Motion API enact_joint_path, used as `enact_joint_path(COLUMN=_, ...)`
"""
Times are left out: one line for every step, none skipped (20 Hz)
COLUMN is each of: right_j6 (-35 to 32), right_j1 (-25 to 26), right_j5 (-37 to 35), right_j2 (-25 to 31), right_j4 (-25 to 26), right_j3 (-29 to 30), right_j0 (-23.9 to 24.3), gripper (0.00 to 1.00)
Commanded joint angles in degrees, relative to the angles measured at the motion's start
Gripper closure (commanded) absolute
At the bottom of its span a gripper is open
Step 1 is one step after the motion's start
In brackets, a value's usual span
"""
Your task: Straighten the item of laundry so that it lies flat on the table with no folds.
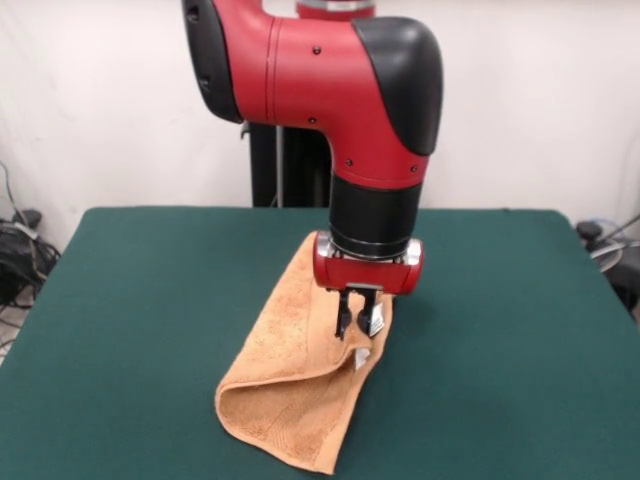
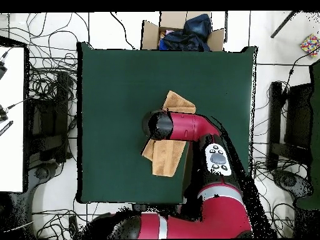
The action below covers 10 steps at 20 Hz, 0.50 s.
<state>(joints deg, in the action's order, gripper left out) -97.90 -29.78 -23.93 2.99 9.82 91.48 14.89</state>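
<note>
Near the middle of the table [image 1: 130, 300], a little toward its near edge in the front view, my gripper [image 1: 358, 318] hangs just above the towel [image 1: 295, 390], fingers pointing down. The two fingers stand close together with only a narrow gap, and the towel's raised edge seems to come up right under their tips, with the white tag [image 1: 362, 358] just below them; I cannot tell for certain whether cloth is pinched between them or merely touching. The towel is not flat: it is doubled over on itself, one flap lifted toward my fingers, a rounded fold bulging at its left corner and a point hanging toward the near edge. From overhead, my arm [image 2: 187, 127] covers the middle of the towel, with cloth showing on both sides of it. I judge the task to be in its unfolding step, with most of the flattening not yet done. The next move calls for a firm hold on that upper edge, then carrying it away from the fold, low and level, so the top layer peels off the bottom one without dragging the whole towel along.
</note>
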Motion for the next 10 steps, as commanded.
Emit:
enact_joint_path(right_j6=-1.80, right_j1=-0.87, right_j5=-2.06, right_j2=4.63, right_j4=1.01, right_j3=1.82, right_j0=1.26, gripper=1.00)
enact_joint_path(right_j6=-1.81, right_j1=-0.81, right_j5=-2.10, right_j2=4.56, right_j4=1.03, right_j3=1.68, right_j0=1.21, gripper=1.00)
enact_joint_path(right_j6=-1.68, right_j1=-0.84, right_j5=-2.14, right_j2=4.60, right_j4=1.08, right_j3=1.65, right_j0=1.28, gripper=1.00)
enact_joint_path(right_j6=-1.55, right_j1=-0.88, right_j5=-2.26, right_j2=4.64, right_j4=1.09, right_j3=1.61, right_j0=1.36, gripper=1.00)
enact_joint_path(right_j6=-1.43, right_j1=-0.92, right_j5=-2.38, right_j2=4.69, right_j4=1.11, right_j3=1.57, right_j0=1.43, gripper=1.00)
enact_joint_path(right_j6=-1.34, right_j1=-0.98, right_j5=-2.61, right_j2=4.65, right_j4=1.13, right_j3=1.43, right_j0=1.41, gripper=1.00)
enact_joint_path(right_j6=-1.22, right_j1=-0.89, right_j5=-2.63, right_j2=4.70, right_j4=1.18, right_j3=1.27, right_j0=1.48, gripper=1.00)
enact_joint_path(right_j6=-1.11, right_j1=-0.85, right_j5=-2.81, right_j2=4.75, right_j4=1.18, right_j3=1.12, right_j0=1.54, gripper=1.00)
enact_joint_path(right_j6=-0.96, right_j1=-0.82, right_j5=-2.94, right_j2=4.75, right_j4=1.23, right_j3=0.91, right_j0=1.59, gripper=1.00)
enact_joint_path(right_j6=-0.73, right_j1=-0.79, right_j5=-3.26, right_j2=4.78, right_j4=1.27, right_j3=0.65, right_j0=1.63, gripper=1.00)
